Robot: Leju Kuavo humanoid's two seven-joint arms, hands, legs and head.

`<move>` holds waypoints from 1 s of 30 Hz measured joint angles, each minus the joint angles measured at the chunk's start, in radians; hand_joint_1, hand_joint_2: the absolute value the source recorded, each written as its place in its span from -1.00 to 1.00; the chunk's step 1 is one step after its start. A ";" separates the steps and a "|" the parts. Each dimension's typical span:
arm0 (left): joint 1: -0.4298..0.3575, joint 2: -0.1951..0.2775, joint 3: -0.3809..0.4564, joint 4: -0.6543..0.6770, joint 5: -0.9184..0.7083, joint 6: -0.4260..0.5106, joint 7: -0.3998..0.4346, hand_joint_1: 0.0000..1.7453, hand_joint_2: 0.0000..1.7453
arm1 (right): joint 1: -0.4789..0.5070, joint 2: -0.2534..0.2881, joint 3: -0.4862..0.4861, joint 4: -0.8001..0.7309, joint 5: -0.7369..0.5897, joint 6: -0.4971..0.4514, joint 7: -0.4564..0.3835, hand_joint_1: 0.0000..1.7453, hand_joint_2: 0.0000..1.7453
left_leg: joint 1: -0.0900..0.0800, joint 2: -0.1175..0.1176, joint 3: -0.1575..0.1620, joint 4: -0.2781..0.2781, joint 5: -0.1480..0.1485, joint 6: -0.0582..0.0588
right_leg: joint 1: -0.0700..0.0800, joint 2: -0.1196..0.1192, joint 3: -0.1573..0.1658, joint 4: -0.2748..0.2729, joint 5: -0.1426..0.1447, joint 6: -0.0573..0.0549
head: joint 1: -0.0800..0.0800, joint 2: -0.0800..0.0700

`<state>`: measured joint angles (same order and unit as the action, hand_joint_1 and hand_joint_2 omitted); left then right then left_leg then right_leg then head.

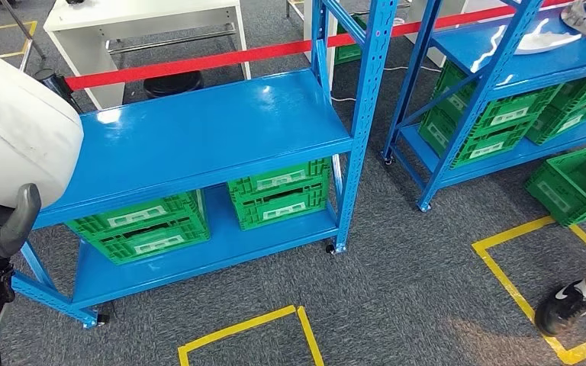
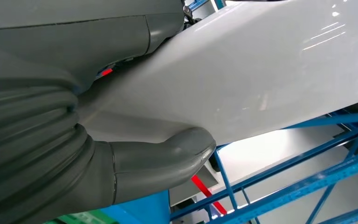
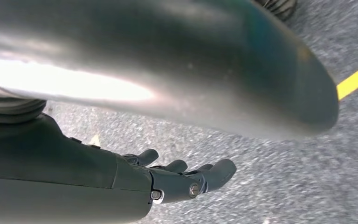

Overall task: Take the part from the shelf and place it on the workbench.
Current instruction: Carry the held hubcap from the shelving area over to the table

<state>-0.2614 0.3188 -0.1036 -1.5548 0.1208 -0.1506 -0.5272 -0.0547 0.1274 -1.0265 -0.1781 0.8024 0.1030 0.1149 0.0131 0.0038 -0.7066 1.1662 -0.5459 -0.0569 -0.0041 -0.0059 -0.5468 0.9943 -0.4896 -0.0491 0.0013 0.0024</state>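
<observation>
Grey carpet (image 1: 427, 267) with yellow tape lines (image 1: 519, 290) lay under 2 blue shelves (image 1: 198, 137), green crates (image 1: 278, 192) on their lower levels. At the head view's left edge the left robot hand (image 1: 4, 225) gripped a large white part (image 1: 15, 130), thumb pressed against its smooth underside. The right robot hand (image 3: 168, 179) hung over the carpet, released, fingers apart. A person's shoe (image 1: 563, 305) stood nearby.

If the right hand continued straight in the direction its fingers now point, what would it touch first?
Probably the grey carpet. The right hand holds nothing, fingers apart, and beyond the fingertips only carpet shows. A yellow line lies off to the side. Depth is unclear.
</observation>
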 joint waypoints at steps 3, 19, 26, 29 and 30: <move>0.010 0.003 0.002 -0.003 -0.002 -0.001 0.002 1.00 1.00 | 0.001 0.000 0.000 0.000 0.011 0.010 -0.005 -1.00 -1.00 | 0.004 0.000 0.002 0.137 -0.021 -0.011 | -0.001 -0.003 -0.047 0.006 0.037 0.004 | 0.000 0.000; 0.084 0.016 0.074 -0.020 -0.025 -0.018 -0.009 1.00 1.00 | 0.003 -0.009 0.041 0.000 0.043 0.058 -0.028 -1.00 -1.00 | -0.007 0.004 0.107 -0.157 0.098 0.068 | -0.002 0.005 -0.144 0.311 -0.074 0.061 | -0.001 0.000; -0.002 -0.022 0.051 0.052 -0.042 -0.018 -0.006 1.00 1.00 | -0.001 -0.017 0.031 0.000 0.011 0.059 -0.025 -1.00 -1.00 | -0.007 0.013 0.051 -0.149 0.165 0.036 | 0.018 0.004 0.063 0.002 -0.054 0.022 | 0.002 0.000; -0.006 -0.027 0.047 0.055 -0.045 -0.017 0.005 1.00 1.00 | 0.000 -0.012 0.027 0.001 0.008 0.051 -0.012 -1.00 -1.00 | -0.004 0.007 0.024 -0.090 0.080 0.020 | 0.008 0.001 0.024 -0.007 -0.012 0.005 | -0.001 0.000; -0.005 -0.028 0.046 0.055 -0.046 -0.016 0.008 1.00 1.00 | 0.000 -0.012 0.025 0.001 0.006 0.050 -0.012 -1.00 -1.00 | -0.002 0.004 0.011 -0.035 0.025 0.014 | 0.008 0.001 0.009 -0.007 0.001 0.002 | -0.003 0.000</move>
<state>-0.2666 0.2904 -0.0580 -1.4997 0.0745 -0.1671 -0.5194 -0.0551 0.1156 -1.0018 -0.1774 0.8084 0.1527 0.1026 0.0107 0.0081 -0.6958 1.1312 -0.5210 -0.0427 0.0038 -0.0054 -0.5381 0.9876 -0.4884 -0.0466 -0.0020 0.0023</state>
